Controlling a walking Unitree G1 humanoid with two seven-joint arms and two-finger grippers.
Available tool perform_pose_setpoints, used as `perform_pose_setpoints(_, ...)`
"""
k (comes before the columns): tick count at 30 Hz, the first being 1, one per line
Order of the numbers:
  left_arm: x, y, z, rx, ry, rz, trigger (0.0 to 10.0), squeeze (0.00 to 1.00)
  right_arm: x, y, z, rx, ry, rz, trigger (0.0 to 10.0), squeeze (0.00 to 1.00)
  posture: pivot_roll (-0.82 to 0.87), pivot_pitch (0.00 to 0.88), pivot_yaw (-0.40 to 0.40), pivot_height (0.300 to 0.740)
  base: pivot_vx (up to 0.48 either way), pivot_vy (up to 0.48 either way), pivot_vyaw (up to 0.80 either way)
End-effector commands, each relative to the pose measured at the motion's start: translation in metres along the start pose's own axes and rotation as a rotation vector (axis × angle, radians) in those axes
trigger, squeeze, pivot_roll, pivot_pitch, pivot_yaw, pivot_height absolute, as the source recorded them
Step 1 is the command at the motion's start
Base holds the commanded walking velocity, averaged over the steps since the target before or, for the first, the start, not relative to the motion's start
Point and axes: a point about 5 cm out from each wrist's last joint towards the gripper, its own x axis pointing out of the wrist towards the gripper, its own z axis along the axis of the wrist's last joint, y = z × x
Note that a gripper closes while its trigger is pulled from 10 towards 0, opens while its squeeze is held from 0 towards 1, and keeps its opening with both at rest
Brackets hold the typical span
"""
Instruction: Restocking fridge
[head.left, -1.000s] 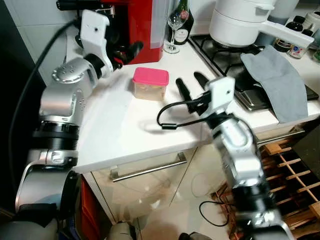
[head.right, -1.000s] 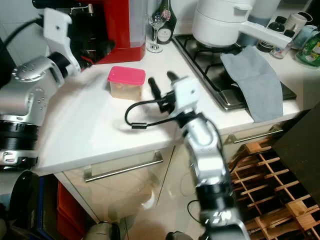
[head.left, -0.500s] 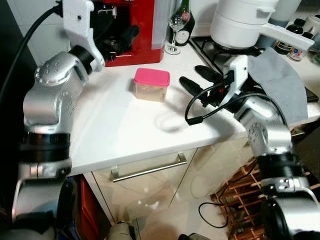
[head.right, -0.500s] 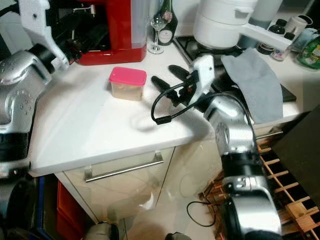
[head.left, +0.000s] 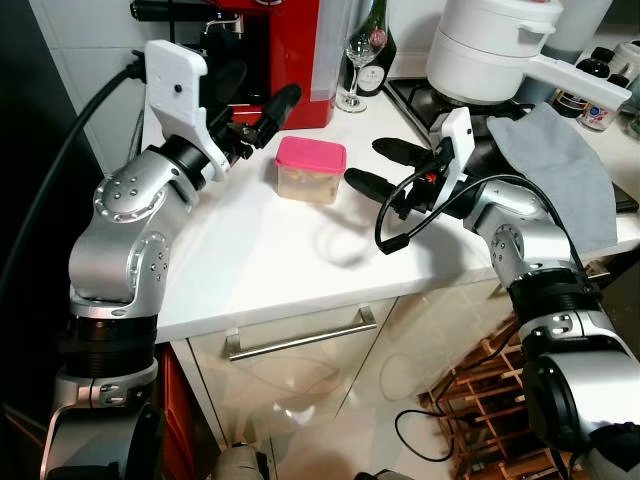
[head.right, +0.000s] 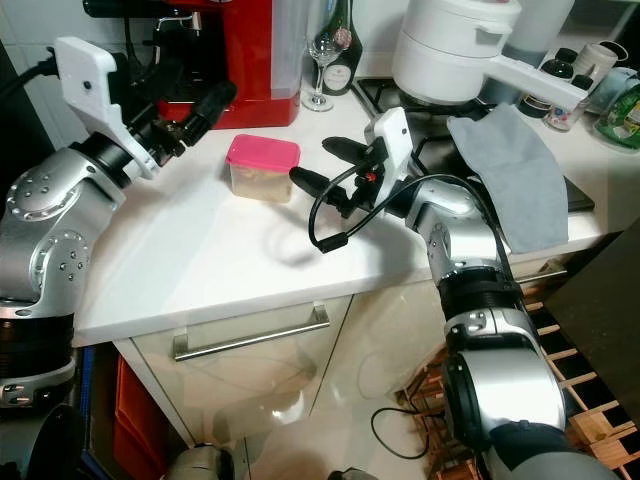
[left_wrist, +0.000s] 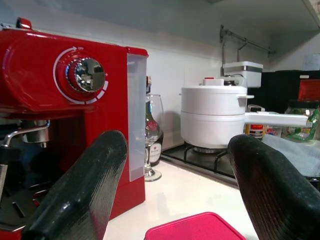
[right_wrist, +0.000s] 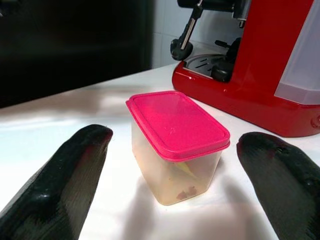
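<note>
White worktop (head.left: 250, 250) carries the pink-lidded food container (head.left: 310, 168) at centre, right claw (head.left: 385, 165) spread wide at its 3 o'clock, left claw (head.left: 258, 105) parted at 10 o'clock; reach stage, next close around it.

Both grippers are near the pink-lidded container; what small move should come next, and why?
Probably ease the right gripper forward around the pink-lidded container: its fingers are open, level with the tub and short of it, with the tub centred between them in the right wrist view.
</note>
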Motion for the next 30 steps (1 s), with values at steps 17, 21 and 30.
perform_pose_setpoints(17, -0.024, -0.019, 0.012, -0.027, 0.017, -0.068, 10.0, 0.00, 0.015, -0.006, -0.013, -0.082, 0.091, -0.112, 10.0, 0.00, 0.24, 0.013, -0.091, 0.740, 0.000, 0.000, 0.00)
perform_pose_setpoints(21, -0.031, -0.021, 0.014, -0.032, 0.044, -0.071, 10.0, 0.00, 0.016, -0.008, -0.015, -0.078, 0.093, -0.144, 10.0, 0.00, 0.25, 0.038, -0.085, 0.740, 0.000, 0.000, 0.00)
perform_pose_setpoints(30, -0.038, -0.024, 0.015, -0.038, 0.086, -0.074, 10.0, 0.00, 0.029, -0.002, -0.013, -0.064, 0.092, -0.127, 10.0, 0.00, 0.27, 0.085, -0.075, 0.740, 0.000, 0.000, 0.00)
